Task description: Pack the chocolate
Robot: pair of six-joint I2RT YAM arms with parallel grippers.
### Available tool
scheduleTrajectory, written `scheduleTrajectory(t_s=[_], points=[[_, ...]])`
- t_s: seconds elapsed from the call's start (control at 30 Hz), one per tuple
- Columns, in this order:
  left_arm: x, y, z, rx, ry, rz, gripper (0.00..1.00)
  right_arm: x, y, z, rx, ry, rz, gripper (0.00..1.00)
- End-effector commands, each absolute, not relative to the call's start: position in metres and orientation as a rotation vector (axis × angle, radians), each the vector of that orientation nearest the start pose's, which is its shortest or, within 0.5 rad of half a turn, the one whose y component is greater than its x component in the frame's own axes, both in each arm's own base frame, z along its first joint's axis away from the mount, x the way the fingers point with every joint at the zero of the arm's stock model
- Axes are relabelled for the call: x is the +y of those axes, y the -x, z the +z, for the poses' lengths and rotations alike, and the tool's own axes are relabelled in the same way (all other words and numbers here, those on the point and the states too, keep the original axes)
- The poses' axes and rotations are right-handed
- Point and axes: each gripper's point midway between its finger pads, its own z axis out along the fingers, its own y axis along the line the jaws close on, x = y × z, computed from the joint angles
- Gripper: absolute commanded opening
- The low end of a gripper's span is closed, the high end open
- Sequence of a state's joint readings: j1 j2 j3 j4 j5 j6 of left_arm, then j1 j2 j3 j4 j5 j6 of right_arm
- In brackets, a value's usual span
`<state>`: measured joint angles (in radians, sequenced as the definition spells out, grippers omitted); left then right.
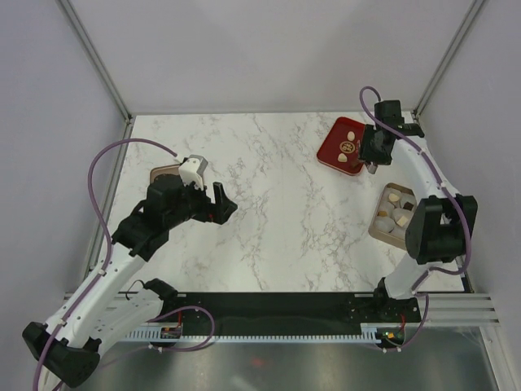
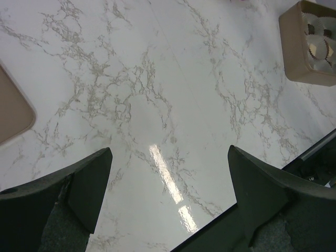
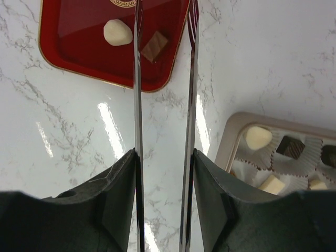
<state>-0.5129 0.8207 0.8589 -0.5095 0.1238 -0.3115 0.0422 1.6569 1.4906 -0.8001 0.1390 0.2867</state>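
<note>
My right gripper (image 3: 165, 16) carries two long, thin metal blades. They stand narrowly apart, with nothing pinched between them. They reach over the near corner of the red rectangular tray (image 3: 73, 58). The small dark brown square chocolate (image 3: 154, 46) lies on the tray in the gap between the blades, so I judge it to be my next pick. I cannot tell whether the tips touch the tray. A rounded cream-white chocolate lump (image 3: 117, 32) sits just beside it, outside the left blade, and the overhead view shows one more pale piece further up that tray. Near the tray stands the tan rounded-corner box (image 3: 234, 131). Its white paper cups already hold several cream and dark pieces, so the packing looks partly done. My left gripper (image 2: 169, 152) hangs with its fingers wide apart over the white marble-veined table (image 2: 157, 79), well apart from tray and box. I think it is there to keep clear of the work.
</note>
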Motion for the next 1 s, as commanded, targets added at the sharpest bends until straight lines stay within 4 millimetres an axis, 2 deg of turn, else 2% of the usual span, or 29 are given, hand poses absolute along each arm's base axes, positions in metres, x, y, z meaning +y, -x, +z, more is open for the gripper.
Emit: scheduleTrajectory(t_s=[0.0,0.1,0.13,0.17,0.2,0.23,0.43,0.7,0.97], points=[[-0.165,-0.236,0.232,2.055,-0.315,-0.581,0.99,0.008,-0.447,0.182,2.391,-0.256,-0.039,0.53],[-0.164,-0.238,0.231,2.061,-0.315,-0.571,0.99,0.014,-0.467,0.172,2.400,-0.202,-0.032,0.53],[-0.165,-0.238,0.230,2.067,-0.314,-0.571,0.99,0.014,-0.473,0.163,2.418,-0.189,-0.036,0.54],[-0.165,-0.238,0.230,2.068,-0.314,-0.568,0.99,0.015,-0.480,0.168,2.402,-0.178,-0.040,0.54],[-0.164,-0.239,0.231,2.067,-0.313,-0.567,0.99,0.014,-0.485,0.160,2.414,-0.165,-0.061,0.54],[-0.164,-0.239,0.229,2.073,-0.312,-0.562,0.99,0.014,-0.491,0.165,2.397,-0.157,-0.067,0.54],[-0.165,-0.240,0.227,2.082,-0.316,-0.562,0.99,0.017,-0.512,0.148,2.416,-0.125,-0.101,0.54],[-0.165,-0.241,0.226,2.087,-0.319,-0.557,0.99,0.018,-0.520,0.126,2.452,-0.112,-0.117,0.54],[-0.165,-0.241,0.225,2.090,-0.318,-0.554,0.99,0.018,-0.521,0.127,2.452,-0.096,-0.124,0.47]])
